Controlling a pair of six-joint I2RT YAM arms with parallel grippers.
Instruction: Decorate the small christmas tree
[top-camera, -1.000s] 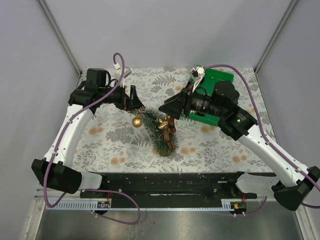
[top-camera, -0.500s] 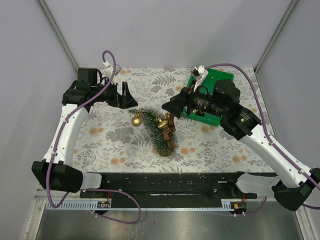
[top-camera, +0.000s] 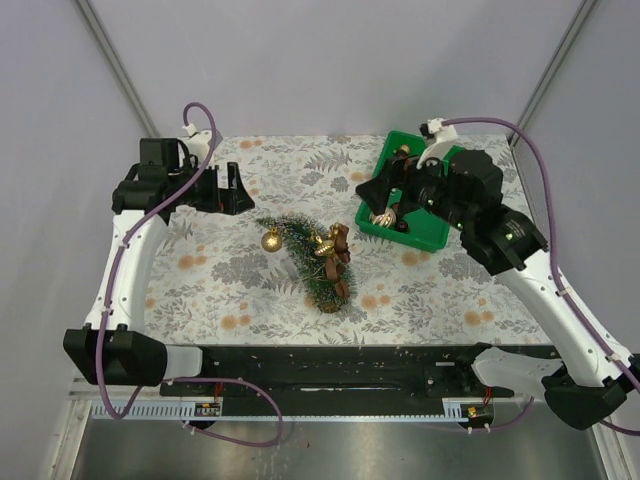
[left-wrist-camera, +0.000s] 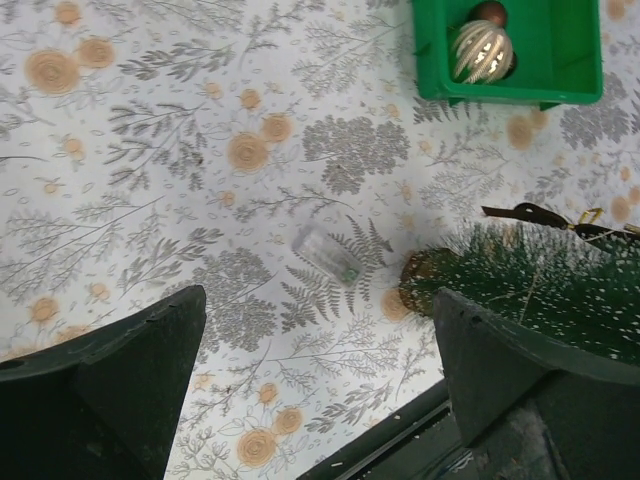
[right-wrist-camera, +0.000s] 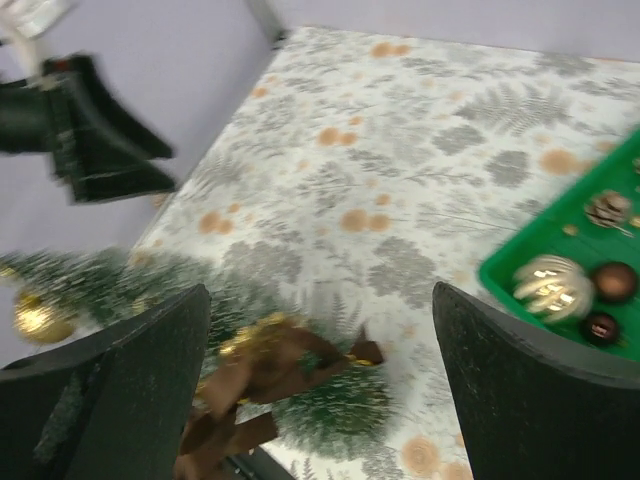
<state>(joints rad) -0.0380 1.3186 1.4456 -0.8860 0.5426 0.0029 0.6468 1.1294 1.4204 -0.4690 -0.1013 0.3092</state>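
The small christmas tree (top-camera: 308, 262) lies on its side in the middle of the table, its wide end toward the front edge. A gold ball (top-camera: 271, 241) rests by its tip and a brown-and-gold bow (top-camera: 333, 250) lies on it. My left gripper (top-camera: 235, 190) is open and empty, back and left of the tree. Its wrist view shows the tree (left-wrist-camera: 545, 295) to the right of its open fingers. My right gripper (top-camera: 375, 190) is open and empty, above the left edge of the green bin (top-camera: 400, 233). Its wrist view shows the tree (right-wrist-camera: 335, 405) and bow (right-wrist-camera: 270, 365) blurred below.
The green bin (left-wrist-camera: 575, 45) holds a silver-gold ball (left-wrist-camera: 483, 50) and dark brown balls; the right wrist view also shows a pinecone (right-wrist-camera: 605, 208) in it. A small clear plastic piece (left-wrist-camera: 328, 255) lies on the patterned cloth left of the tree. Grey walls enclose the table.
My left gripper has drawn back to the left, away from the tree top. My right gripper has moved right toward the bin. The tree has not moved.
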